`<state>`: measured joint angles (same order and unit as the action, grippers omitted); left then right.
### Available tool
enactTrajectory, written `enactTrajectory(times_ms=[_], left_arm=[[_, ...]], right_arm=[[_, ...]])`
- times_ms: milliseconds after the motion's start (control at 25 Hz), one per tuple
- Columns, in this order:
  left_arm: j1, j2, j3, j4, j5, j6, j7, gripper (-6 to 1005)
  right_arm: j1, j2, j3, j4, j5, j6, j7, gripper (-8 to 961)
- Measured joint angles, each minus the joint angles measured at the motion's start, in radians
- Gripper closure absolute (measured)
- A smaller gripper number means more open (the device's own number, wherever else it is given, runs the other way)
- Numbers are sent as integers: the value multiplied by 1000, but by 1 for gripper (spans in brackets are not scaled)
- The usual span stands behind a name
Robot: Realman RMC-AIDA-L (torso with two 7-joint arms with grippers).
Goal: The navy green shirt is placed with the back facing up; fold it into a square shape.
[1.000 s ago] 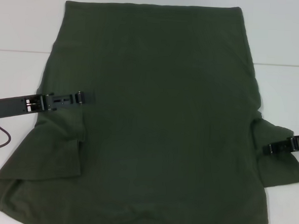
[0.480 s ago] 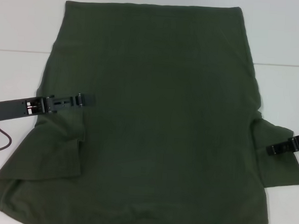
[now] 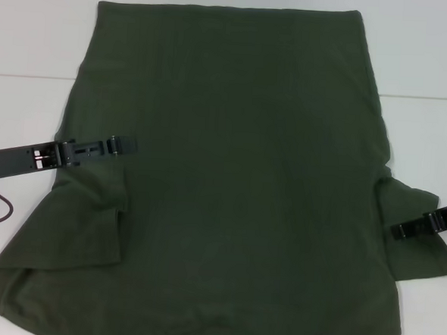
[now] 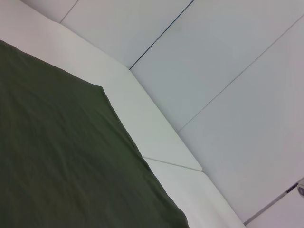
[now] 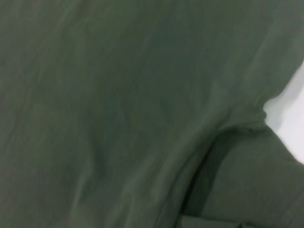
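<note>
Head view: you've got the navy green shirt (image 3: 230,183) spread across the white bench (image 3: 34,42), filling mid-frame. Left gripper (image 3: 122,144) lies on its left side and right gripper (image 3: 399,231) on the right sleeve; can't tell either's opening. Both sleeves sit beside their grippers, shirt body lying inward between them.

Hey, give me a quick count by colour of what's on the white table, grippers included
Dark olive green: 1, the navy green shirt
Black: 2, the left gripper over the shirt's left side and the right gripper over its right sleeve
Total: 3
</note>
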<state>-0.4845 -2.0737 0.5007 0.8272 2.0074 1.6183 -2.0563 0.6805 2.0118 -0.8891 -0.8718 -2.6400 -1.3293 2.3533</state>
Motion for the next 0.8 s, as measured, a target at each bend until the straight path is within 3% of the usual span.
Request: enactTrajectory(times_ms=[800], left_arm=[[0,-2,-1,-10,-22,9,1,96]], right_arm=[[-4,20,-2,-6,-27,-1,27,295]])
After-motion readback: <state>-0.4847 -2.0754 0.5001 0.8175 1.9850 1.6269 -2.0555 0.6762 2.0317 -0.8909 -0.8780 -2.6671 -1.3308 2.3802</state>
